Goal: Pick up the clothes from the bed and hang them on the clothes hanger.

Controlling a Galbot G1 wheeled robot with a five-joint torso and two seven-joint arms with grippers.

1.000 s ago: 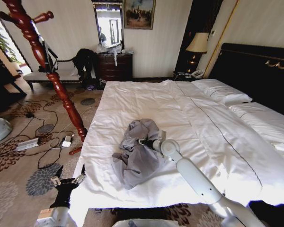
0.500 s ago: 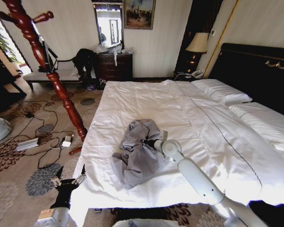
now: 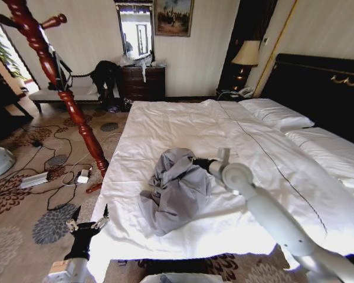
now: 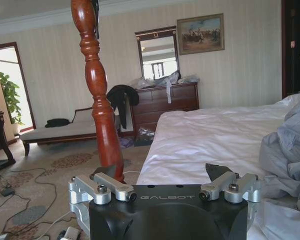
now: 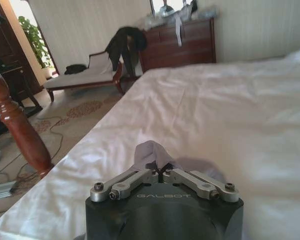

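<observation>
right arm: stretched forward | right pincer (image 3: 196, 160): fingers pinched together on cloth | left arm: low at the robot's left | left pincer (image 4: 165, 176): fingers spread

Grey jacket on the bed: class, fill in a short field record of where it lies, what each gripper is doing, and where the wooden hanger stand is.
jacket: light grey jacket crumpled near the foot edge of the bed
right gripper: right gripper over the bed, fingers shut on a fold of jacket fabric
left gripper: left gripper low beside the bed's foot corner, fingers open, holding nothing
hanger: red-brown wooden stand on the carpet, left of the bed
hung yet: no
</observation>
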